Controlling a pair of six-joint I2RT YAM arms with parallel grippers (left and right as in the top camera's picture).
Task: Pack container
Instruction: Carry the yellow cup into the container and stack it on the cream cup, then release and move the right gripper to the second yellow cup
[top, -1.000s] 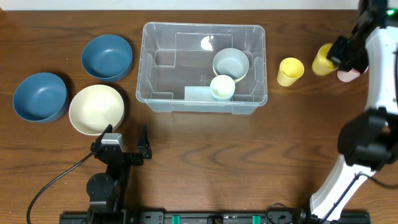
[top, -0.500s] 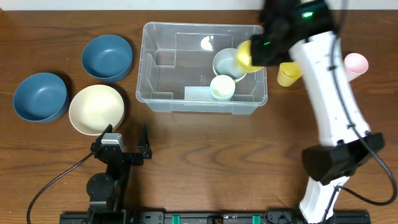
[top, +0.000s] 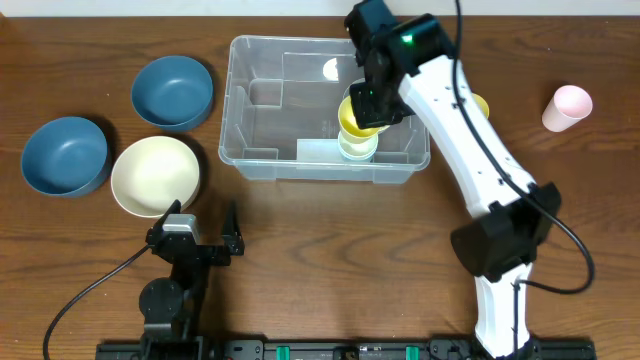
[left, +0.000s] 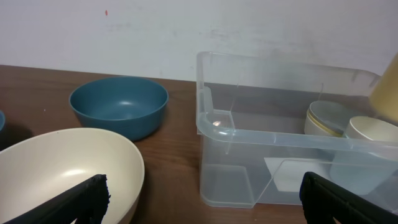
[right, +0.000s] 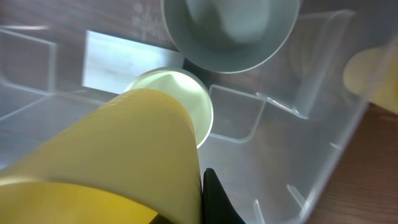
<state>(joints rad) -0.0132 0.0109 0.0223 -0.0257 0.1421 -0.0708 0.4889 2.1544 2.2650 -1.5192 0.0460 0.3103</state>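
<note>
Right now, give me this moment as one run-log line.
right gripper: holds yellow cup over pale cup in container | left gripper: open beside cream bowl | on table: two blue bowls, pink cup

A brown wooden table (top: 330, 260) fills the overhead view, with a pale strip (top: 150, 6) at 12 o'clock. The wall (left: 186, 25) behind is white, faintly marked.

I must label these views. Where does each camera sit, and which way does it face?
Overhead: above the table, looking straight down; shows left gripper, and right gripper over the container.
Left wrist: low by the table, facing the container's side and bowls; own fingertips at the bottom corners.
Right wrist: over the container, looking down inside; own finger beside the yellow cup.
Shared: all show the container.
</note>
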